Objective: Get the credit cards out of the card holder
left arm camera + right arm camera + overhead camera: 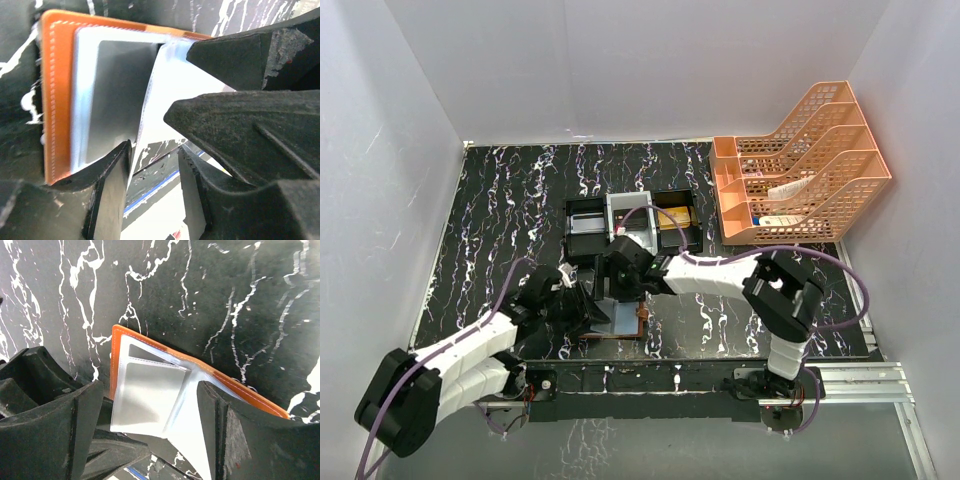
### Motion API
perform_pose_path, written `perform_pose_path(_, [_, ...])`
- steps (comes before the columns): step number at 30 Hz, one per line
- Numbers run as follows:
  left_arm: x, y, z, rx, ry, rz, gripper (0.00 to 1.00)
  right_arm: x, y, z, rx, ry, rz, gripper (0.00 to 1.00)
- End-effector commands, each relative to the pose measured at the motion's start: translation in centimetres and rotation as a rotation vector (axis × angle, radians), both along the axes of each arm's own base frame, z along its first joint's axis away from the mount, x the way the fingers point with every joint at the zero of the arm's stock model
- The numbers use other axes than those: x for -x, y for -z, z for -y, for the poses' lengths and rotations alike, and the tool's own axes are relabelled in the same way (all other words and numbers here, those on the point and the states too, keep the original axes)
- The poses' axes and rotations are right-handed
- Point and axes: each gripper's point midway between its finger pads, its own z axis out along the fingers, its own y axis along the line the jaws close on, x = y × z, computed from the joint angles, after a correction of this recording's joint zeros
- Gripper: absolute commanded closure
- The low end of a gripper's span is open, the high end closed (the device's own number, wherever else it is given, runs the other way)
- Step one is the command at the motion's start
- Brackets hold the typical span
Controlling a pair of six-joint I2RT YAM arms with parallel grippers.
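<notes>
The card holder (623, 322) lies before the tray (582, 222).

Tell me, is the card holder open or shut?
Open. The card holder lies spread flat, pale inner pockets facing up, orange-brown leather border showing around them.

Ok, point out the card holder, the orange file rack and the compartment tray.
card holder (57, 100), left wrist view, on its stitched orange leather edge.
orange file rack (842, 178), top external view, on its mesh side wall.
compartment tray (582, 210), top external view, on its black left section.
</notes>
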Motion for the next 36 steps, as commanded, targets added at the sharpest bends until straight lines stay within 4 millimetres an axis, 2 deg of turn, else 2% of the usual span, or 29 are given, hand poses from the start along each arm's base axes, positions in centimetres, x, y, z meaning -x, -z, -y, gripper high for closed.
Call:
perform_pose_path(1, [-3.1, -4.5, 3.2, 0.119, 0.076, 0.175, 0.58, 0.7, -4.7, -0.8, -0.13, -0.031, 0.037, 0.25])
perform_pose_path(6, [-3.6, -5.6, 5.4, 0.118, 0.16, 0.215, 0.54, -0.7, -5.9, 2.3, -0.127, 0.066, 0.078, 0.22])
perform_pose_path(10, [-3.0, -5.8, 7.5, 0.111, 0.247, 0.218, 0.5, -1.5, -5.8, 5.3, -0.129, 0.155, 0.075, 0.22])
perform_pose_path(13, [-2.1, -5.5, 9.1, 0.094, 0.317, 0.211, 0.47, -1.2, -5.5, 6.8, -0.151, 0.193, 0.055, 0.22])
perform_pose_path(16, [-1.6, -5.1, 9.5, 0.042, 0.344, 0.203, 0.46, -0.3, -5.4, 7.4, -0.189, 0.193, 0.033, 0.25])
perform_pose_path(17, [-1.8, -5.1, 9.2, 0.017, 0.335, 0.214, 0.46, -0.2, -5.4, 7.4, -0.2, 0.188, 0.029, 0.27])
perform_pose_path(18, [-2.2, -5.7, 8.3, -0.03, 0.311, 0.253, 0.46, 0.1, -5.8, 7.0, -0.228, 0.164, 0.023, 0.34])
perform_pose_path(23, [-3.3, -7.1, 4.7, -0.178, 0.209, 0.331, 0.46, 0.5, -6.4, 5.7, -0.275, 0.114, -0.001, 0.52])
perform_pose_path(28, [-3.8, -6.6, 1.1, -0.324, 0.121, 0.335, 0.46, 0.9, -6.5, 3.7, -0.352, 0.058, -0.038, 0.63])
perform_pose_path(32, [-4.6, -6.2, -0.3, -0.375, 0.087, 0.302, 0.48, 1.5, -4.6, 2.1, -0.347, 0.004, -0.106, 0.68])
perform_pose_path(36, [-5.5, -6.2, -0.6, -0.339, 0.101, 0.283, 0.49, 1.4, -1.6, 3.0, -0.249, 0.05, -0.135, 0.69])
